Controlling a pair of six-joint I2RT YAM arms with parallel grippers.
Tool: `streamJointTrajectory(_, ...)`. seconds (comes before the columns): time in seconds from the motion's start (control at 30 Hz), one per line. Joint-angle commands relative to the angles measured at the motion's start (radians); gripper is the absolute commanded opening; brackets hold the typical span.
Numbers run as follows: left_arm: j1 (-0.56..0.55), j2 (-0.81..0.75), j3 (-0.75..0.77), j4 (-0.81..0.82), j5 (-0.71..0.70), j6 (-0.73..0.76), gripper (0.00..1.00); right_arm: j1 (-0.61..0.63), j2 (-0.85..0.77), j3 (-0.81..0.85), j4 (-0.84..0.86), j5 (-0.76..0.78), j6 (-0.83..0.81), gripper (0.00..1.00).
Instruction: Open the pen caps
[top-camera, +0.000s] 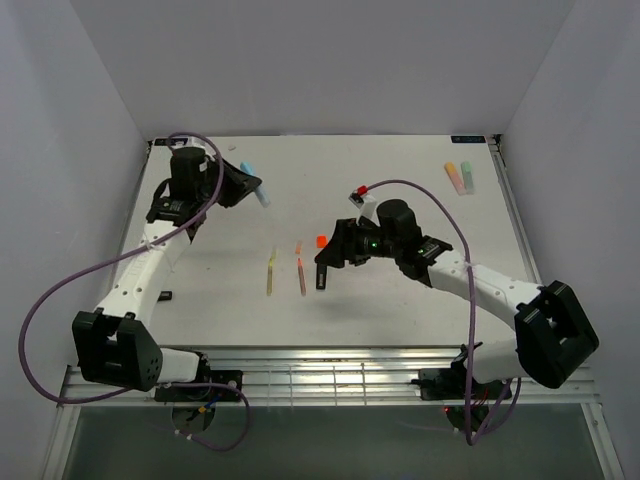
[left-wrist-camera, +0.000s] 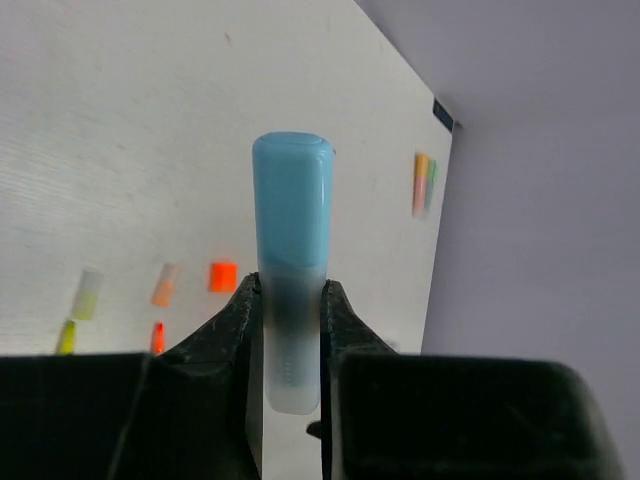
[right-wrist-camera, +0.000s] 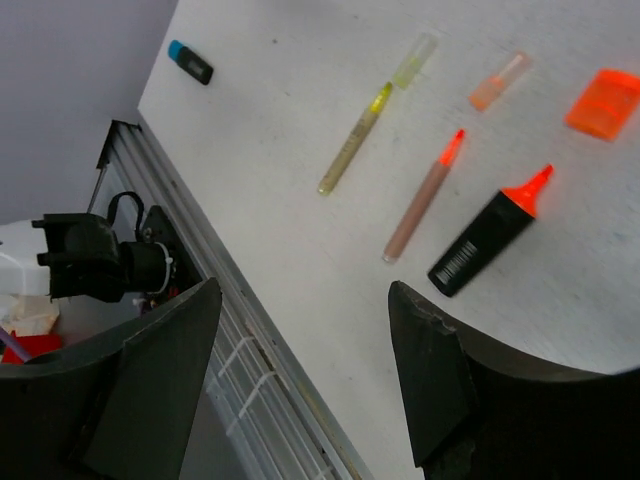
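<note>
My left gripper (left-wrist-camera: 292, 300) is shut on a short pastel-blue highlighter (left-wrist-camera: 292, 200), held off the table (top-camera: 400, 160) at the back left; its frosted end sits between the jaws and the solid blue end sticks out. The blue highlighter (top-camera: 262, 192) also shows from above. My right gripper (right-wrist-camera: 305, 300) hangs open and empty over the table's middle (top-camera: 325, 262). Beyond it lie a black highlighter (right-wrist-camera: 487, 235) with a bare orange tip, its orange cap (right-wrist-camera: 602, 103), an uncapped yellow pen (right-wrist-camera: 355, 140), an uncapped orange pen (right-wrist-camera: 425, 195), and their clear caps (right-wrist-camera: 415, 60) (right-wrist-camera: 497, 82).
Two capped pens, orange and green (top-camera: 459, 178), lie at the back right corner. A small black piece with a blue end (right-wrist-camera: 190, 62) lies near the left front. The metal rail (top-camera: 330, 365) runs along the table's near edge. Purple cables loop from both arms.
</note>
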Motion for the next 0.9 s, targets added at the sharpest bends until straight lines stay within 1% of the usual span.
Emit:
streamJointTrajectory(0.0,-0.11,-0.034,-0.062,0.055,0.138,0.044,0.1,0.057,0.068,0.137,0.077,-0.04,0.012,0.74)
streamJointTrajectory(0.03,-0.137,-0.046,-0.075,0.057,0.121,0.046,0.1,0.073,0.08,0.178,0.074,-0.031,0.017,0.75)
streamJointTrajectory(0.07,-0.198,-0.058,-0.088,0.057,0.103,0.046,0.1,0.079,0.098,0.192,0.086,-0.006,0.024,0.75)
streamJointTrajectory(0.1,-0.229,-0.084,-0.114,0.055,0.075,0.043,0.11,0.085,0.108,0.205,0.095,0.004,0.042,0.75)
streamJointTrajectory(0.13,-0.257,-0.098,-0.133,0.054,0.025,0.032,0.12,0.09,0.115,0.229,0.103,0.027,0.049,0.76)
streamJointTrajectory(0.17,-0.297,-0.111,-0.148,0.054,0.006,0.009,0.12,0.094,0.134,0.243,0.105,0.04,0.052,0.76)
streamJointTrajectory(0.27,-0.357,-0.149,-0.2,0.04,-0.093,-0.038,0.05,0.113,0.158,0.288,0.086,0.084,0.049,0.75)
streamJointTrajectory(0.43,-0.412,-0.141,-0.21,0.008,-0.16,-0.058,0.02,0.146,0.195,0.324,0.044,0.162,0.038,0.71)
streamJointTrajectory(0.63,-0.421,-0.157,-0.205,-0.008,-0.18,-0.068,0.02,0.177,0.209,0.322,0.025,0.224,0.03,0.65)
streamJointTrajectory(0.67,-0.421,-0.158,-0.198,-0.011,-0.212,-0.068,0.02,0.18,0.212,0.321,0.027,0.238,0.029,0.63)
streamJointTrajectory(0.7,-0.421,-0.155,-0.193,-0.012,-0.21,-0.068,0.02,0.183,0.215,0.321,0.028,0.244,0.027,0.61)
streamJointTrajectory(0.73,-0.421,-0.157,-0.193,-0.015,-0.209,-0.072,0.02,0.186,0.217,0.32,0.034,0.25,0.027,0.55)
streamJointTrajectory(0.8,-0.421,-0.158,-0.194,-0.015,-0.21,-0.078,0.02,0.186,0.23,0.326,0.042,0.25,0.033,0.47)
streamJointTrajectory(0.87,-0.421,-0.16,-0.193,-0.015,-0.212,-0.08,0.05,0.188,0.243,0.334,0.045,0.255,0.035,0.3)
